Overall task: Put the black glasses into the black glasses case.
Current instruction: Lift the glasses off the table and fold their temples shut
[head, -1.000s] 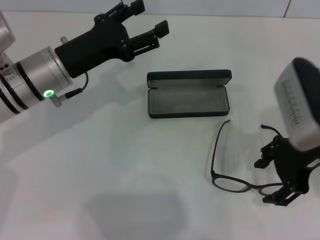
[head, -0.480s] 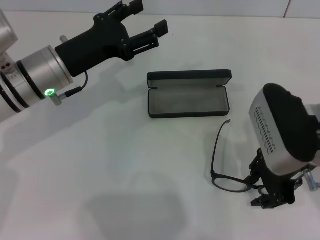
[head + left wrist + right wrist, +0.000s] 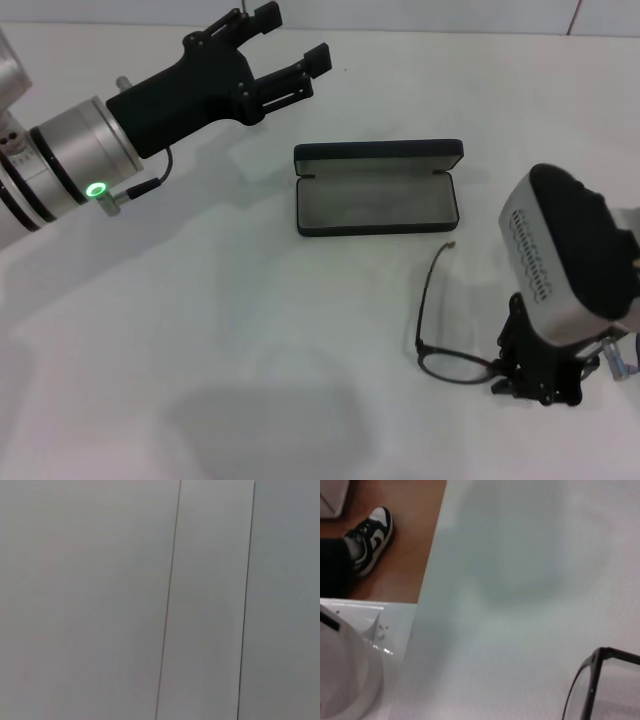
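The black glasses (image 3: pixel 440 325) lie unfolded on the white table at the front right, one temple arm pointing toward the case. Part of a lens rim shows in the right wrist view (image 3: pixel 592 682). The black glasses case (image 3: pixel 377 187) lies open in the middle, grey lining up, lid to the far side. My right gripper (image 3: pixel 503 377) is down at the table, shut on the right part of the glasses front. My left gripper (image 3: pixel 292 35) is open and empty, held in the air beyond the case's far left corner.
The right wrist view shows the table's edge (image 3: pixel 427 587), a wooden floor and a person's shoe (image 3: pixel 370 535) beyond it. The left wrist view shows only plain grey panels.
My right arm has come down over the glasses front and its fingers have drawn together on the frame. The glasses have shifted slightly. The left arm has barely moved.
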